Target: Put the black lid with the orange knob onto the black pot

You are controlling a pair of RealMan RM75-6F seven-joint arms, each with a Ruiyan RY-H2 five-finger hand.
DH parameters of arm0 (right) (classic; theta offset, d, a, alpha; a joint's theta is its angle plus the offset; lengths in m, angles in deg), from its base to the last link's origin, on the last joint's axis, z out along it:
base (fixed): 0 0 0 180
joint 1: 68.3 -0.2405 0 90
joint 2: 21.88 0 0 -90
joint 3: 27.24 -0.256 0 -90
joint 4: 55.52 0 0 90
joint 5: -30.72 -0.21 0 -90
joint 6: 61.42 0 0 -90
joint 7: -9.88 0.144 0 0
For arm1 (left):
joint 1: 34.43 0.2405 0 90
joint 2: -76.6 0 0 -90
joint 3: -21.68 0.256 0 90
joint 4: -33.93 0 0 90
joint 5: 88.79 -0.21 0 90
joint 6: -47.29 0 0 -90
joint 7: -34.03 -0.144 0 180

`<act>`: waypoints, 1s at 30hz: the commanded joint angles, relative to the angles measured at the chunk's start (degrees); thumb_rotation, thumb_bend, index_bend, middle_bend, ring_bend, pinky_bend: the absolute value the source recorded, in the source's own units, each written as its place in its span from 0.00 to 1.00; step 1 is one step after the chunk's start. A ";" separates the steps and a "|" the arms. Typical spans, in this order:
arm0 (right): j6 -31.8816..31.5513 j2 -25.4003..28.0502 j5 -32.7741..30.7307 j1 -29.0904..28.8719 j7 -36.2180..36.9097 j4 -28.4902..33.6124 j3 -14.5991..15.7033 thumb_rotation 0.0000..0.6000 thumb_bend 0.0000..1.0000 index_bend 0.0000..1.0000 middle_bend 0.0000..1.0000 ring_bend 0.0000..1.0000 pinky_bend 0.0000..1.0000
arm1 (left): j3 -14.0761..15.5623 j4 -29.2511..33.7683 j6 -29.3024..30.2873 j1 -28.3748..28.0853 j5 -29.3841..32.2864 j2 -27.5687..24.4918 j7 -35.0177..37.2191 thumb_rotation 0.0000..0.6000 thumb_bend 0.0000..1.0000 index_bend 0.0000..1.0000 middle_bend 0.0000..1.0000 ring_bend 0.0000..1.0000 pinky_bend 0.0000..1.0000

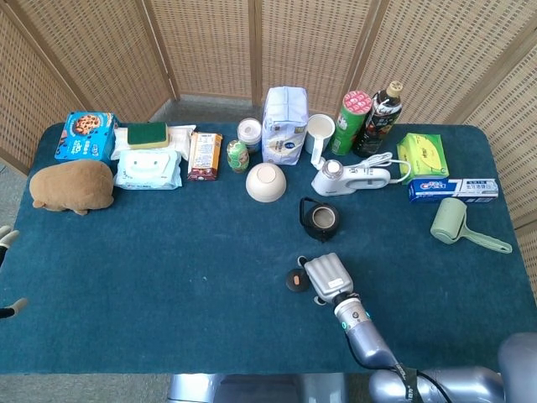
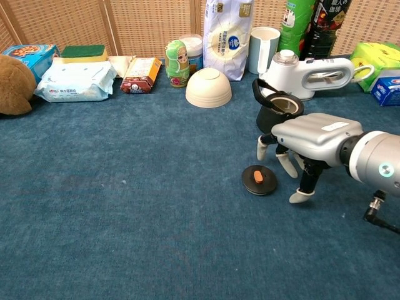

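Observation:
The black lid with the orange knob lies flat on the blue cloth, a short way in front of the black pot, which stands open with its handle up. My right hand hovers just right of the lid, palm down, fingers spread and pointing at the cloth, holding nothing. Its nearest fingertips stand close beside the lid's right edge without touching it. At the far left edge of the head view only the fingertips of my left hand show.
Behind the pot stand a white hand-held appliance, a cream bowl turned upside down, a white bag, a cup, a green can and a dark bottle. A brown plush, wipes and boxes fill the back left. A lint roller lies right.

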 commanded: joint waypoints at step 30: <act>-1.75 -5.85 -3.25 -2.26 0.91 -4.53 -1.44 1.00 0.18 0.40 0.61 0.66 0.71 | 0.08 0.25 -0.45 0.01 0.17 -0.72 1.50 1.00 0.16 0.00 0.00 0.00 0.11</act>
